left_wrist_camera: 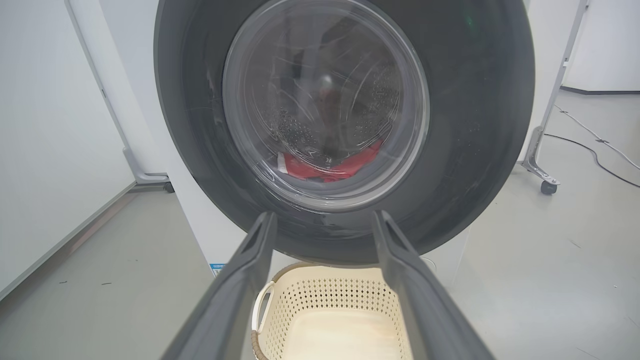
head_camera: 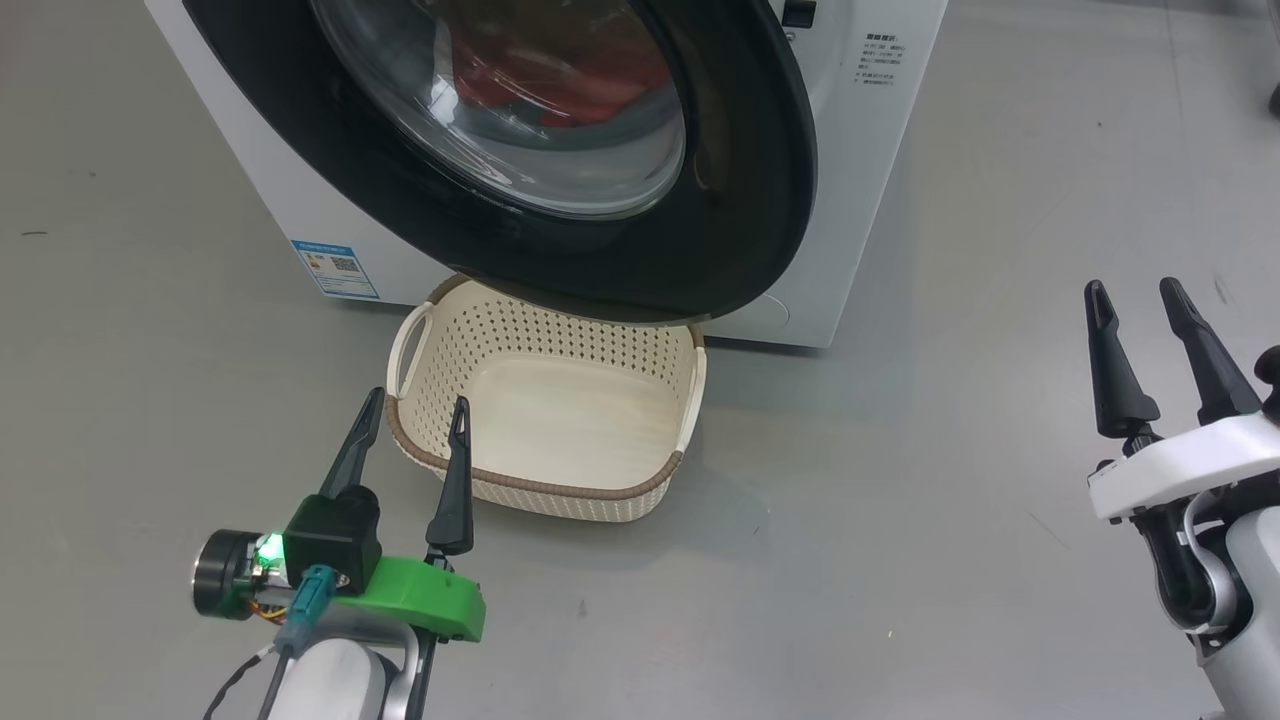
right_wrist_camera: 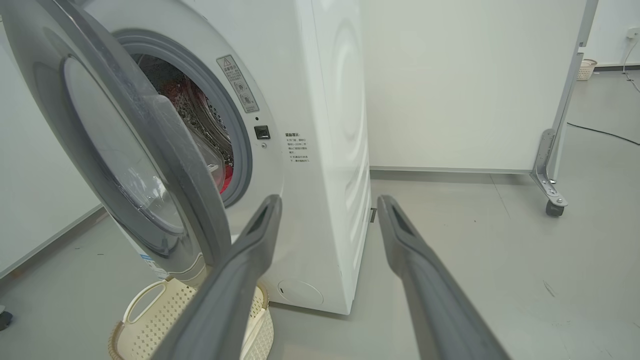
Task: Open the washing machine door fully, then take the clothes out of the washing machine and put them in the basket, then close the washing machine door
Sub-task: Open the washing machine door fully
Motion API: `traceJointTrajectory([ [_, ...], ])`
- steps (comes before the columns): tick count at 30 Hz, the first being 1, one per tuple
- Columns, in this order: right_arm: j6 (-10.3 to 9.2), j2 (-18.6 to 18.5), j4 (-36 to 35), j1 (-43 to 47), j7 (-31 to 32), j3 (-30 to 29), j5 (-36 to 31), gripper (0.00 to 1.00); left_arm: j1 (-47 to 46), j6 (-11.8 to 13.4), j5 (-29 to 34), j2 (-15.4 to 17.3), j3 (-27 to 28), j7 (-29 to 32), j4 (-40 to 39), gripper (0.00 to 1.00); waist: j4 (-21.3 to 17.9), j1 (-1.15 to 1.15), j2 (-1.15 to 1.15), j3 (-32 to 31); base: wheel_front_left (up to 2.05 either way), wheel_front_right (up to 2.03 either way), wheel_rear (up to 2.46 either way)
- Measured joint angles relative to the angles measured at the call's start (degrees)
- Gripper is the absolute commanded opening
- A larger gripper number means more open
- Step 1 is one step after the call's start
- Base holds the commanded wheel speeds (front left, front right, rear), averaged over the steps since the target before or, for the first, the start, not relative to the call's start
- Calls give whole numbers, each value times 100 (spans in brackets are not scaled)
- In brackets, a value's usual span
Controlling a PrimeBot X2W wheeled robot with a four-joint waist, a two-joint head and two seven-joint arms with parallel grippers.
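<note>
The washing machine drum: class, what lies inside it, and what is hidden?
Red clothes lie low in the perforated drum, seen through the door glass. The part-open door hides how many.

The washing machine door [head_camera: 760,150] stands ajar from the washing machine [head_camera: 870,180], overhanging the far rim of the basket [head_camera: 540,490], the clothes [head_camera: 560,80] red behind its glass, the left gripper [head_camera: 418,398] at the basket's near corner, the right gripper [head_camera: 1133,284] well apart, both jaws spread.
</note>
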Motion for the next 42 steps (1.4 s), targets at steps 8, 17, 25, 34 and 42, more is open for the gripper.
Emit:
traceJointTrajectory([
  [8,-45,21,-81,107,-53,-9,-47,100,5,1,5,0,-7,0,-27,100,-18,0,0,18,0,0,0],
  [17,-99,37,-136,210,-74,-18,-166,100,8,1,5,0,-8,0,-46,100,-12,0,0,35,0,0,0],
  [25,-101,65,-169,214,-101,-20,-170,100,16,1,5,0,0,0,-51,100,-3,0,0,26,0,0,0],
  [34,-147,96,-172,328,-109,-25,-175,100,20,1,5,1,8,0,-51,100,-15,0,0,10,0,0,0],
  [42,-151,98,-174,328,-110,-34,-175,100,21,1,5,1,7,0,-47,100,-25,0,0,0,0,0,0],
])
